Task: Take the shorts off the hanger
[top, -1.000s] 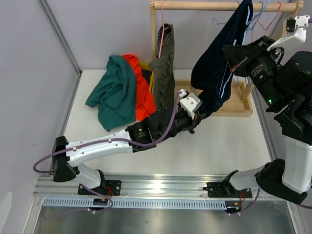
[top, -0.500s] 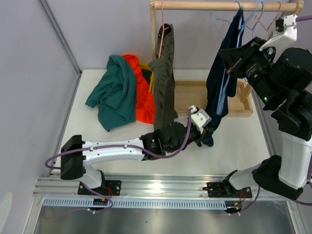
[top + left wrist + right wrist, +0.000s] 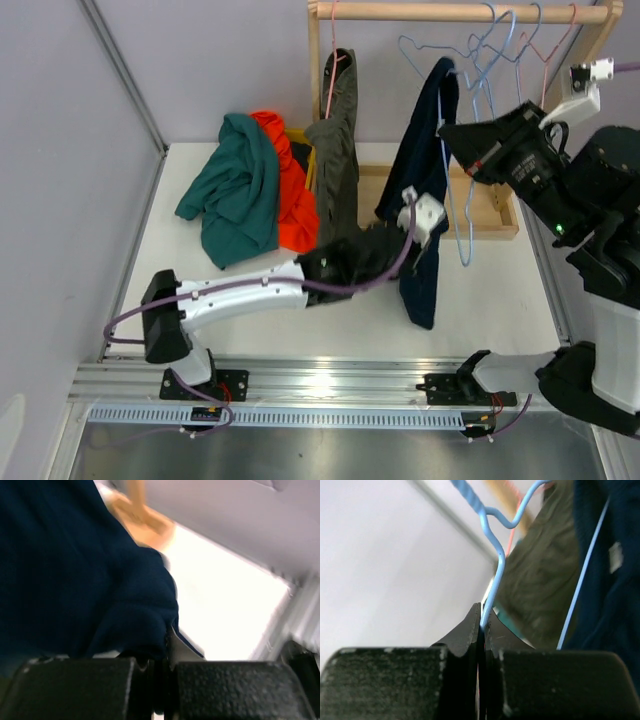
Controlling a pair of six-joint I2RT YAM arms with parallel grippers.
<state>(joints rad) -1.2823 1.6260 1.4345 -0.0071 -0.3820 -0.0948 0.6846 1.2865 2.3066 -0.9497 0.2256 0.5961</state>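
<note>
Holding navy shorts (image 3: pixel 425 130) clamped in our left end effector (image 3: pixel 162 667), blue hanger (image 3: pixel 492 587) pinched in our right end effector (image 3: pixel 481 622), we risk snagged fabric tugging the wire loose.

The left arm (image 3: pixel 250 295) bars the middle of the table (image 3: pixel 490 290) from lower left to centre. At its end the navy shorts (image 3: pixel 422 285) and a blue hanger (image 3: pixel 491 592) hang down, leaving a narrow gap to the olive shorts (image 3: pixel 340 150). Teal shorts (image 3: pixel 235 190) and orange shorts (image 3: pixel 293 195) heap at centre left, wire hangers (image 3: pixel 505 45) and the right arm (image 3: pixel 585 190) crowd the upper right, and bare table shows right of lower centre and along the left edge.
</note>
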